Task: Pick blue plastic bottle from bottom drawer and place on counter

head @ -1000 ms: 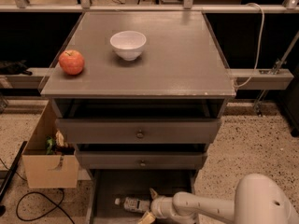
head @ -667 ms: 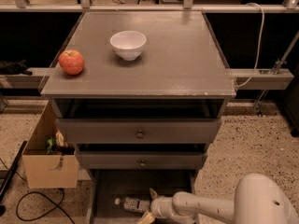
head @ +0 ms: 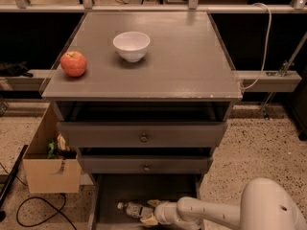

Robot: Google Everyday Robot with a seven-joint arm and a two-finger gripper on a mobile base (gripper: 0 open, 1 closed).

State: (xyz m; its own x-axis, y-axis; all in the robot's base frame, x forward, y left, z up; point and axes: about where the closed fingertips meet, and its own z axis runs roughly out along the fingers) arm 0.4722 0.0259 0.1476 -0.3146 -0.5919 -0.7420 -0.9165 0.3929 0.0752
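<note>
The blue plastic bottle (head: 132,209) lies on its side on the dark floor of the open bottom drawer (head: 110,193), white cap pointing left. My gripper (head: 150,212) reaches into the drawer from the right and sits at the bottle's right end. It is open, with one tan finger above and one below that end. The counter (head: 182,56) is the broad grey-brown top of the cabinet, high above the drawer.
A white bowl (head: 131,45) and a red apple (head: 73,63) stand on the counter's left half. Two knobbed drawers (head: 144,137) overhang the bottom drawer. A cardboard box (head: 48,169) with clutter stands left of the cabinet, with cables (head: 33,210) on the floor.
</note>
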